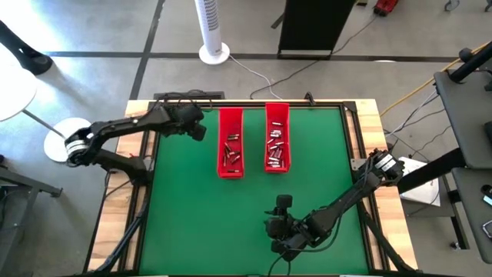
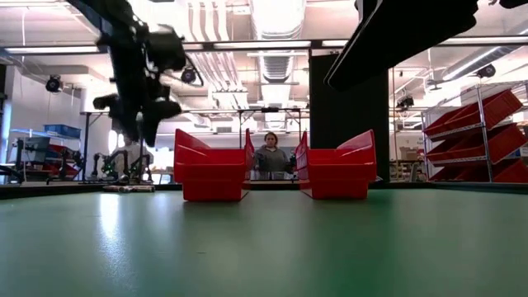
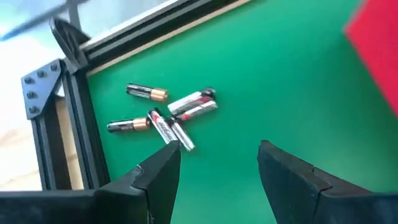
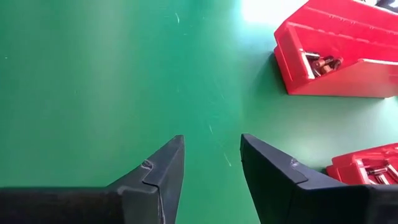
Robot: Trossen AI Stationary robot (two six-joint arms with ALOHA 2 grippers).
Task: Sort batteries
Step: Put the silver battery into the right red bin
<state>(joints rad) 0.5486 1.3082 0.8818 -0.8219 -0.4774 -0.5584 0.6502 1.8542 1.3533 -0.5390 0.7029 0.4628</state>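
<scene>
Batteries: six small cylindrical cells (image 3: 166, 114), some silvery-white, some dark with copper ends, lie loose in a clump on my green felt-topped desk (image 1: 192, 223) near its far left corner; my left gripper (image 3: 217, 163) hangs over them, jaws spread, grasping nothing; more cells sit in the two long red plastic trays (image 1: 231, 142); my right gripper (image 4: 211, 163) waits at the near edge, jaws released too.

My two arms are dark and jointed, each with a white collar near its base, ending in black wedge-shaped fingers (image 3: 158, 177).
</scene>
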